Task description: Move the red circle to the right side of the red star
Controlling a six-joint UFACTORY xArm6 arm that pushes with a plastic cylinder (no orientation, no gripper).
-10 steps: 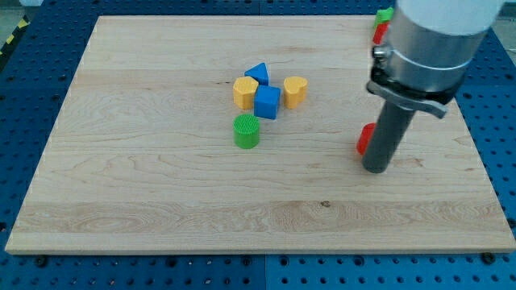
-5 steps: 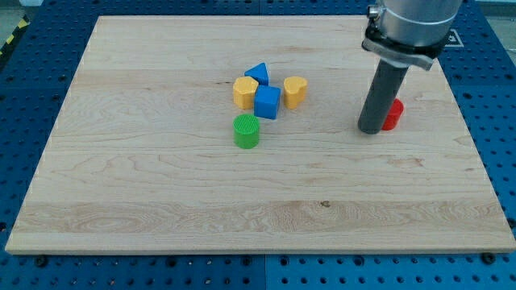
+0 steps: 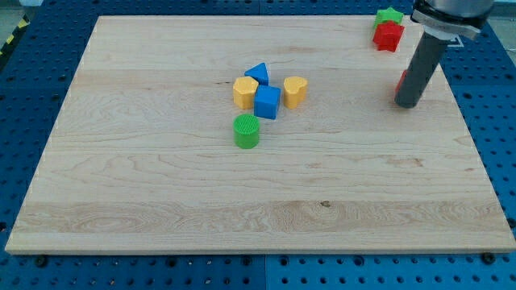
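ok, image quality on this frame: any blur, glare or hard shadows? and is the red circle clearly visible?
Camera view: light is even and soft, no glare on the wooden board; blocks cast only faint shadows. The central blocks, such as the green cylinder, are sharp. The rod looks slightly smeared, my tip included. The red circle is mostly hidden behind the rod, only a sliver showing at its left. The red star is clear.

No legible text, labels, brands, numbers or signs appear on the board (image 3: pixel 161 201), the blocks or the rod. The yellow-black stripe (image 3: pixel 14 32) at upper left carries no characters.
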